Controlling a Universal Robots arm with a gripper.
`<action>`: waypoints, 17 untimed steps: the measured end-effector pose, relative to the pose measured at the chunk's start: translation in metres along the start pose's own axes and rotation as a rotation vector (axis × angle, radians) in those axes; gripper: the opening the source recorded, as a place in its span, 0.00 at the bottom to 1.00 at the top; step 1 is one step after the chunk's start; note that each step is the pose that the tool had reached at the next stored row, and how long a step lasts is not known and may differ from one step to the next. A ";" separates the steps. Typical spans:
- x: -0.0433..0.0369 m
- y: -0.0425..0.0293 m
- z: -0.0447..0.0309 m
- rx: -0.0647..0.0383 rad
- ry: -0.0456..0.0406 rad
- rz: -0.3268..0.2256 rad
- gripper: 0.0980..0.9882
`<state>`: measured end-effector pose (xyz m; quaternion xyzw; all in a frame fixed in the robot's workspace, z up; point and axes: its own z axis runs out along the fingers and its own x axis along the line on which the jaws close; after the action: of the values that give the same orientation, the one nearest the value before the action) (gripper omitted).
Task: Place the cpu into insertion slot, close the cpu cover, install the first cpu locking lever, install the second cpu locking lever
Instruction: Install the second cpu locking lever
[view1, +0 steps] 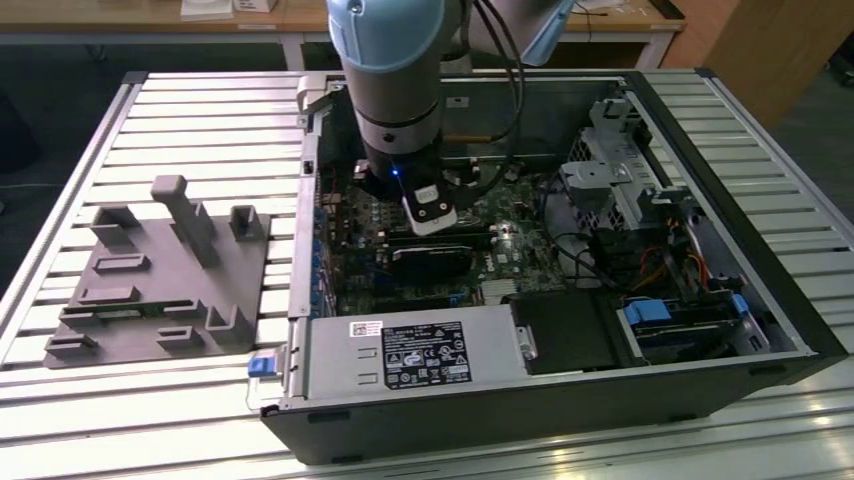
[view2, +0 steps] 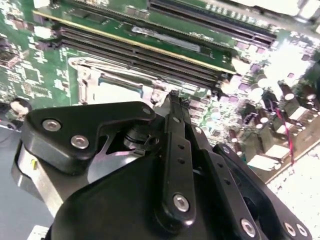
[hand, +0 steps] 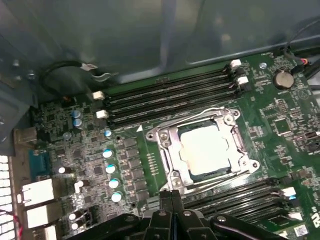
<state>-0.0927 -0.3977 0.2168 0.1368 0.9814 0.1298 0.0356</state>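
The cpu (hand: 205, 149), a pale silver square, lies in the insertion slot (hand: 167, 131) on the green board. The cpu cover (hand: 174, 159), a silver frame, lies flat around it. One thin wire lever (hand: 210, 110) runs along the socket's side toward the memory slots, and another (hand: 220, 180) runs along the opposite side. My gripper (hand: 172, 196) is shut with nothing seen between its fingers, its tips just off the socket edge by that second lever. In the second wrist view the gripper (view2: 172, 96) points down at the socket's silver rim (view2: 82, 75). The exterior view shows the gripper (view1: 427, 215) low inside the computer case.
Long black memory slots (hand: 170, 95) flank the socket on two sides. The open case wall (view1: 310, 180) and a power supply (view1: 414, 355) hem in the board. A drive cage with cables (view1: 627, 190) fills the exterior view's right. A grey fixture block (view1: 160, 280) sits on the table beside the case.
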 end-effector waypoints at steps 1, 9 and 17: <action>-0.0024 0.0006 0.0003 0.000 -0.0002 0.001 0.01; -0.0218 0.0077 0.0032 0.010 -0.0032 0.002 0.01; -0.0317 0.0205 0.0084 0.031 -0.0088 0.000 0.01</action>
<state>-0.0560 -0.3854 0.2152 0.1379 0.9831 0.1141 0.0378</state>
